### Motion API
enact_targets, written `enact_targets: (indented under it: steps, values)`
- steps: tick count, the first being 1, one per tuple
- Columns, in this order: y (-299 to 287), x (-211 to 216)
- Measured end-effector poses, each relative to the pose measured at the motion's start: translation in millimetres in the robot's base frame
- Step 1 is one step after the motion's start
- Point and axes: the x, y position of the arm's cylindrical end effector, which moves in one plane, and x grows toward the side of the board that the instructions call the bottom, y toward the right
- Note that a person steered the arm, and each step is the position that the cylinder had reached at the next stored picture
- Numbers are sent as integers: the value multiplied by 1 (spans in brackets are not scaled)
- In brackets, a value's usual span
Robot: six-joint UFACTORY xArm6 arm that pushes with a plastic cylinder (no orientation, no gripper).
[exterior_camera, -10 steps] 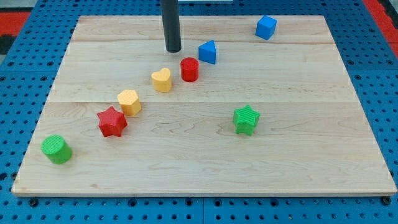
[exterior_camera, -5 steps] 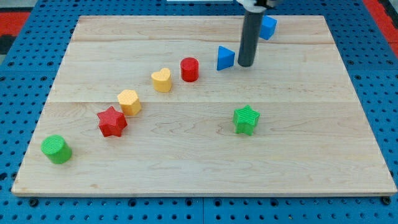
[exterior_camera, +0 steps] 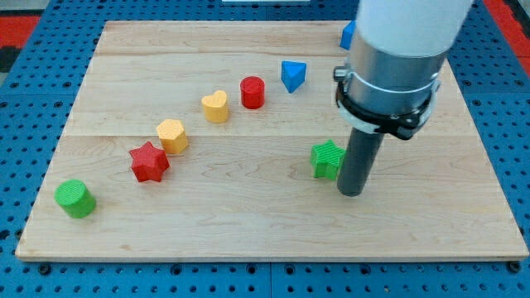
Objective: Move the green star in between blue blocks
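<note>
The worktop [exterior_camera: 248, 207] is light wood. Green star [exterior_camera: 326, 159], green cylinder [exterior_camera: 74, 199], red star [exterior_camera: 149, 161], red cylinder [exterior_camera: 252, 92], two yellow blocks [exterior_camera: 172, 135], blue blocks [exterior_camera: 292, 75].

A pale wooden board of glued planks with visible grain [exterior_camera: 166, 240] fills most of the view. It lies on a blue perforated metal surface with regular rows of small holes [exterior_camera: 25, 132], which shows along the view's left, right and bottom. At the view's top corners, patches of red perforated surface [exterior_camera: 25, 21] adjoin the blue. The light is even and bright, with soft shadows.
</note>
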Motion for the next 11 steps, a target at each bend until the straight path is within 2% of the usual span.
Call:
enact_targets:
  steps: [2,4,5,6,7,8,11]
  values:
    - [-50,-54]
    - [-39,-81]
    - [-35,-119]
    - [-31,-82]
    - [-71,-92]
    - [-72,-127]
    - [-9,-168]
